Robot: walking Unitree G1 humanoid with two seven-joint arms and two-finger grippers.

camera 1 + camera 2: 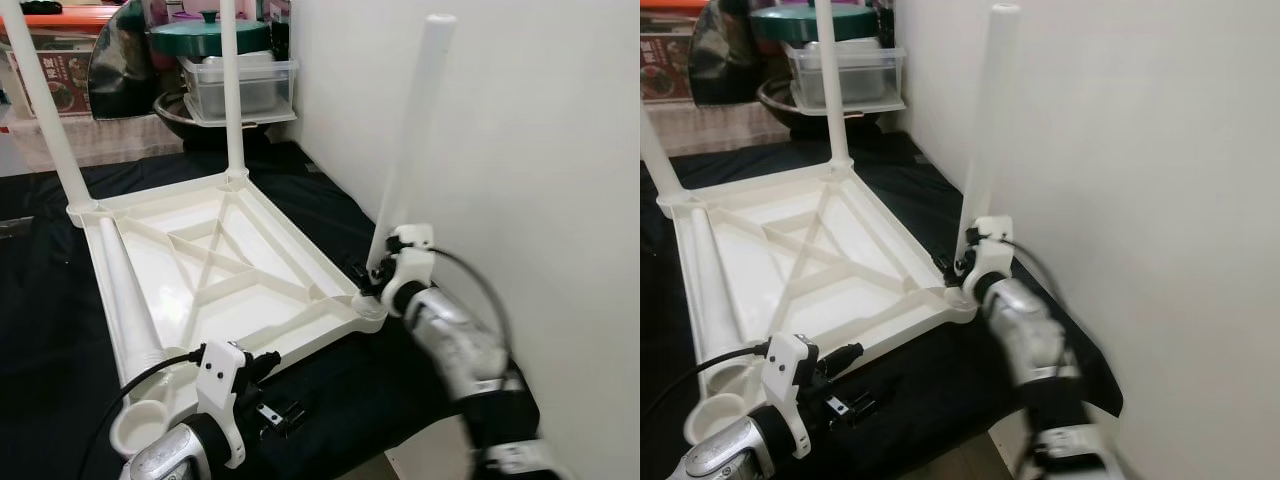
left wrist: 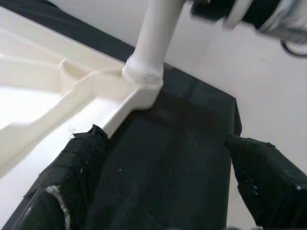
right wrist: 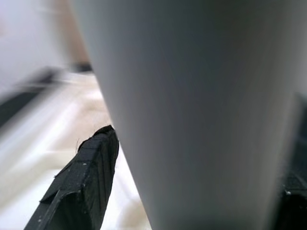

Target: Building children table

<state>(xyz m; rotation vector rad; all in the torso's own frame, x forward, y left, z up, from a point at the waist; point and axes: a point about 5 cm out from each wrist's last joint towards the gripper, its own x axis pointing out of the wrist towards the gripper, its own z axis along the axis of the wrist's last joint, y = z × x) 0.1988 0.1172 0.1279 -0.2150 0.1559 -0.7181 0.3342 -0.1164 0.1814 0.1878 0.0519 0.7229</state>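
While the upturned tabletop lies on black cloth, three legs stand socketed; the right gripper clasps the third leg, the fourth leg lies loose, and the left gripper hangs wide, empty.
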